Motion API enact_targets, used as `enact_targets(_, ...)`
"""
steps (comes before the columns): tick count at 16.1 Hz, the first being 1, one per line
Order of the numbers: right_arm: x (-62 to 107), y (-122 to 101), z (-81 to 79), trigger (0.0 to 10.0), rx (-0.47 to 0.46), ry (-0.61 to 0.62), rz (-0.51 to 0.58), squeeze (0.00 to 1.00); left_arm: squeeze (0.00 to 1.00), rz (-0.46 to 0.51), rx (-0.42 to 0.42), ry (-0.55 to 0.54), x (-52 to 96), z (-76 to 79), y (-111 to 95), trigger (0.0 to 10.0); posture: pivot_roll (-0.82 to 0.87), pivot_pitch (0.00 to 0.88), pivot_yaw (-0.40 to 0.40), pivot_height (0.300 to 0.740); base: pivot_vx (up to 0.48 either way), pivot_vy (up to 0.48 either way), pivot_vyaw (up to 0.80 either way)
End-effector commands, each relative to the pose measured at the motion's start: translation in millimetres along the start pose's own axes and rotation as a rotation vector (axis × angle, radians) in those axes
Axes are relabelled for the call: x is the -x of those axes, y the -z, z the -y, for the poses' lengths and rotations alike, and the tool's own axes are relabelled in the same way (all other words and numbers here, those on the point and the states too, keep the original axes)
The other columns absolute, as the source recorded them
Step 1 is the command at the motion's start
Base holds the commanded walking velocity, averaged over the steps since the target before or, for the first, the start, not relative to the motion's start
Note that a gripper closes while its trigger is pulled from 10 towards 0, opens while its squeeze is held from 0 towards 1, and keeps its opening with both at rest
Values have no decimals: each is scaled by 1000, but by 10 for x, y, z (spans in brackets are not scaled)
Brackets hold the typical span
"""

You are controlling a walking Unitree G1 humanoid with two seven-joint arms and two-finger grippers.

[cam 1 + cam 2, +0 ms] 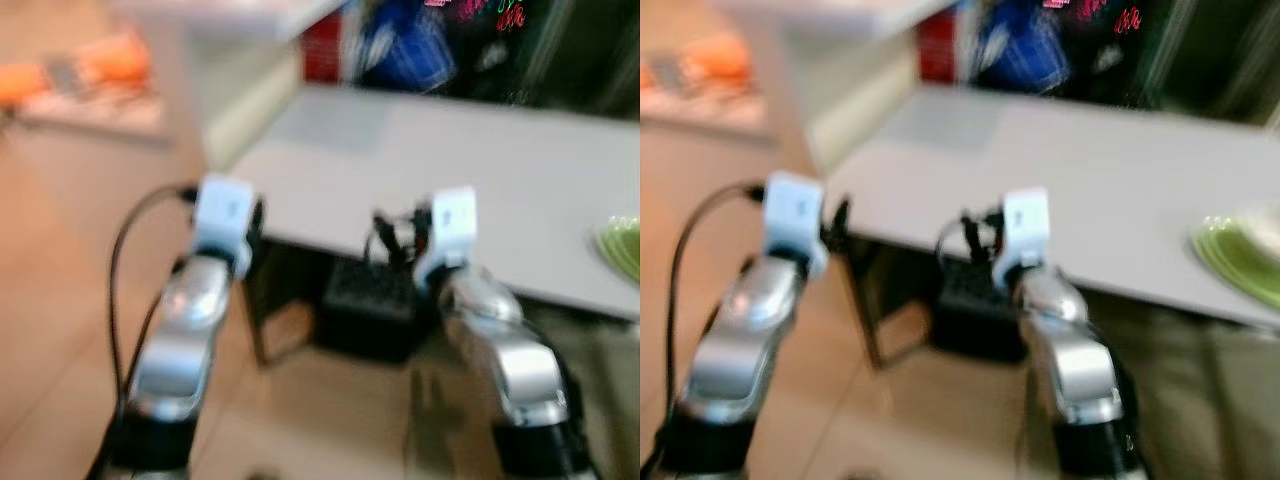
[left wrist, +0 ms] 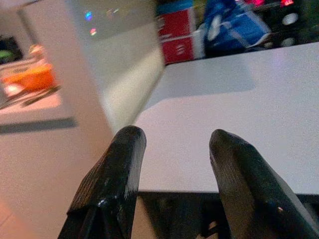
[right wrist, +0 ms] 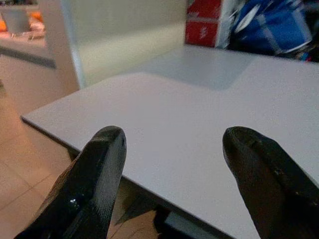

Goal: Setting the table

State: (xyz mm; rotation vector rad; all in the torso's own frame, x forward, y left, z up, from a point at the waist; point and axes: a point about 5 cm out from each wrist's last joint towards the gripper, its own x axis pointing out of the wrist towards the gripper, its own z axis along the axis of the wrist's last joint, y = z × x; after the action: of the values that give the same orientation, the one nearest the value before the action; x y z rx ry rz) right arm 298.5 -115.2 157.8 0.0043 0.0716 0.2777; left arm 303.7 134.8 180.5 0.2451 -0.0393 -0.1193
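A grey table (image 1: pixel 470 190) stands ahead of me, blurred by camera motion. A green plate (image 1: pixel 1237 252) lies at its right edge, partly cut off. Both silver arms are raised in front of the table's near edge. In the left wrist view my left gripper (image 2: pixel 172 149) is open with nothing between its fingers, held just short of the table's near left corner. In the right wrist view my right gripper (image 3: pixel 172 144) is also open with nothing in it, just short of the table's front edge.
A pale wall or cabinet (image 1: pixel 225 90) rises to the left of the table. Red boxes (image 2: pixel 174 35) and a blue bag (image 2: pixel 234 25) sit behind the table. A dark box (image 1: pixel 365 310) stands under the table. Orange items (image 1: pixel 100 65) lie on a surface far left.
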Motion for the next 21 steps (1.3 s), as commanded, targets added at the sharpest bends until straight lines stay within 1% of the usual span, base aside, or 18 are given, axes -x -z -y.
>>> enact_targets(1,-35,-42,-37,10000,7,-22,4,0,0,0,-9,-27,-8,-59,-13,10000,0,0,-30,740,0,379,0)
enact_targets(3,-50,-86,-25,10000,26,-28,10,0,0,-3,2,-34,-15,-50,-4,10000,-10,0,-28,740,0,384,0)
enact_targets(7,-40,-61,-33,10000,31,-27,-2,0,0,-9,-1,-39,-24,-74,-1,10000,-12,0,-26,740,0,384,0)
enact_targets(10,-31,-64,-14,10000,45,-13,-1,0,0,-19,1,-34,-22,-51,29,10000,-29,0,0,740,0,384,0)
enact_targets(13,-19,-69,8,10000,53,9,2,0,0,-16,-3,-13,-67,-44,20,10000,-39,0,18,740,0,384,0)
enact_targets(16,-9,-67,16,10000,52,10,-4,0,0,-21,0,-23,-61,-59,28,10000,-36,0,2,740,0,381,0)
enact_targets(19,-7,-59,4,10000,59,-4,-12,0,0,-34,8,-24,-17,-18,68,10000,-33,0,-6,740,0,381,0)
enact_targets(21,-4,-59,3,10000,59,-3,-13,0,0,-34,7,-23,-18,-16,69,10000,-35,0,-6,740,0,382,0)
